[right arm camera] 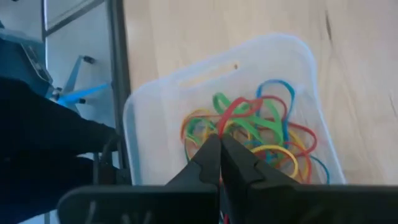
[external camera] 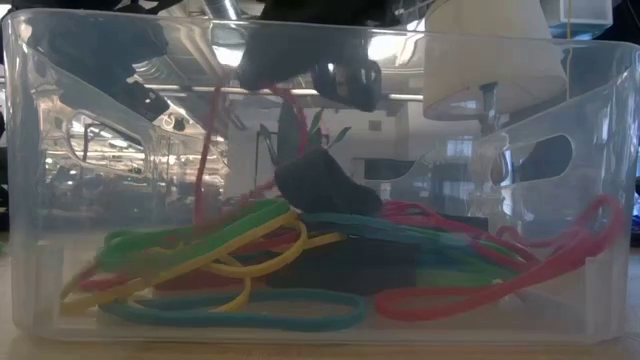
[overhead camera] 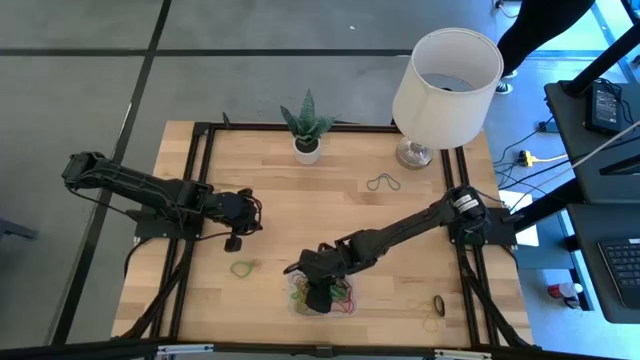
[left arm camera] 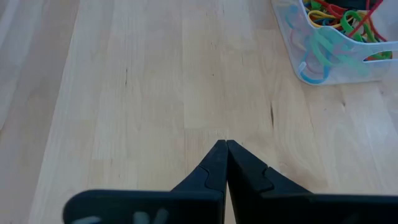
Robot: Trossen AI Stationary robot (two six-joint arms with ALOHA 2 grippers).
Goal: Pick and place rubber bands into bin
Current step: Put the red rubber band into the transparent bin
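The bin [overhead camera: 296, 300] is a clear shallow tray near the table's near edge, filled with red, green, yellow and blue rubber bands [external camera: 240, 250]. My right gripper [right arm camera: 219, 139] hovers over the bin [right arm camera: 155, 106], shut on a red rubber band [external camera: 207, 150]. My left gripper [left arm camera: 225, 144] is shut and holds nothing, over bare wood to the left of the bin [left arm camera: 323, 68]. Loose bands lie flat on the table: a green one [overhead camera: 242, 268], a grey one [overhead camera: 383, 183], a yellow one [overhead camera: 432, 323] and a black one [overhead camera: 439, 303]. My right gripper pinches the red rubber band [right arm camera: 227, 119] between its two fingertips, coming from above and pointing down into the bin. The band hangs slack below the fingers, and its lower end [external camera: 200, 205] reaches the pile of bands in the bin.
A small white plant pot [overhead camera: 307, 150] and a lamp with a white shade [overhead camera: 446, 75] stand along the far edge. Only rubber bands [external camera: 322, 183] sit in the bin. Bare wood lies between the left gripper and the bin.
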